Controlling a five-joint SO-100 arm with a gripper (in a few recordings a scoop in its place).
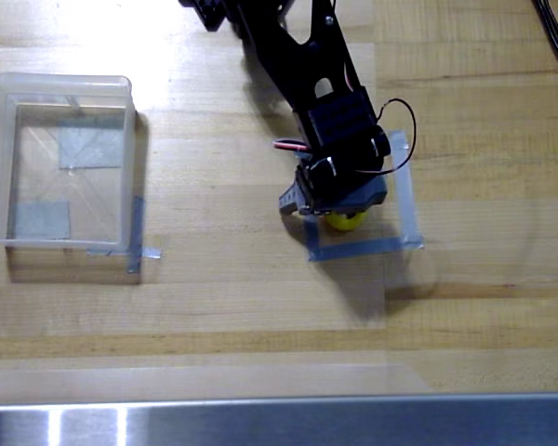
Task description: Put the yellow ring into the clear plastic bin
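**Over the ring, inside the tape square**

From overhead, my claw (pixel 339 209) hangs low over the yellow ring (pixel 347 220), which lies inside the grey tape outline (pixel 405 190), close to that outline's lower edge. My own body covers most of the ring; just a small yellow arc peeks out beneath me, so I cannot tell which way its hole faces or whether it lies flat, and a ring has no long axis to report. My fingers are partly spread, not pressed shut on the ring. The clear plastic bin (pixel 0 158) sits well apart from the tape outline, toward the picture's left, on the wooden table (pixel 232 297), with grey patches showing through its bottom.
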